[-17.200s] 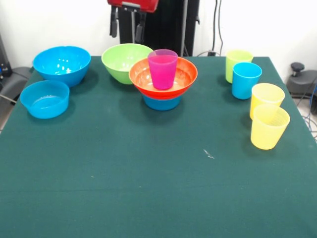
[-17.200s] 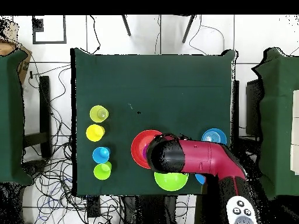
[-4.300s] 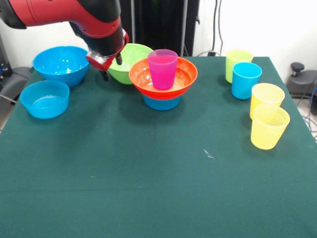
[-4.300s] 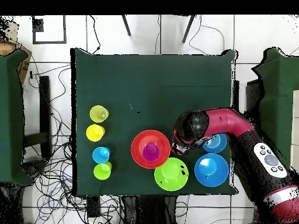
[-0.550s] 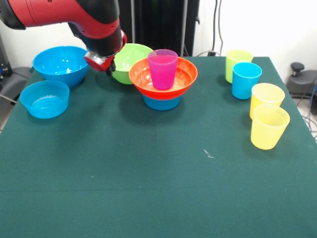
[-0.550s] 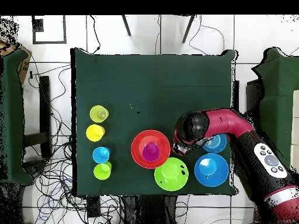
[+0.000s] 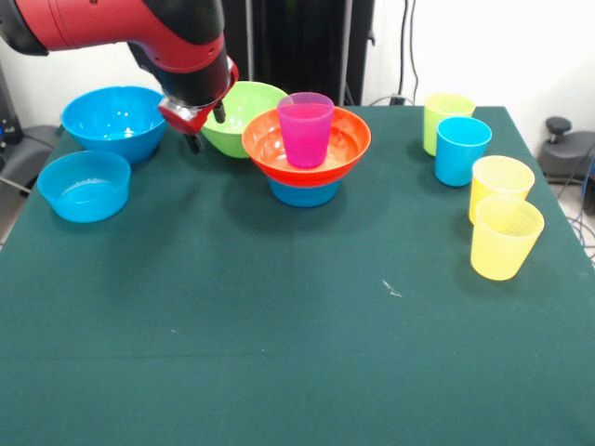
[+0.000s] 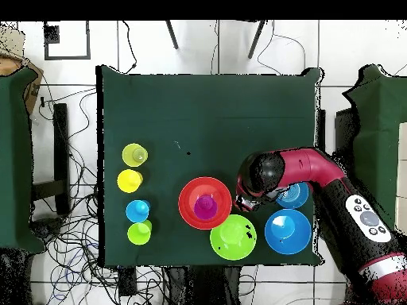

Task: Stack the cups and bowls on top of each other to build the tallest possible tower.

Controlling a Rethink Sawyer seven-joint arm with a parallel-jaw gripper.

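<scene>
From where I sit, I read this as the reach for the next piece: the tower (image 7: 306, 153) so far is a small blue bowl (image 7: 304, 192) on the counter (image 7: 279, 325), the wide orange bowl (image 7: 346, 139) seated on it, and the purple cup (image 7: 305, 129) standing upright inside the orange one. My tool (image 7: 206, 126) hangs about a hand's breadth above the counter in the gap between the lime green bowl (image 7: 244, 107) and the large blue bowl (image 7: 116, 120), close to the green bowl's rim but, as far as I can judge, not touching it; two dark fingertips (image 7: 195, 143) show apart with nothing between them, so I take it as spread and empty. The other small blue bowl (image 7: 85, 185) sits loose nearer the camera, and the lime green cup (image 7: 446, 119), blue cup (image 7: 462, 150) and two yellow cups (image 7: 503, 220) stand in a row well apart on the opposite side. My next move, I think, calls for settling the tool over a rim, probably the green bowl's, pinching the wall, lifting clear and centring it above the purple cup without knocking the column. I can read no brand, label or writing on anything.
</scene>
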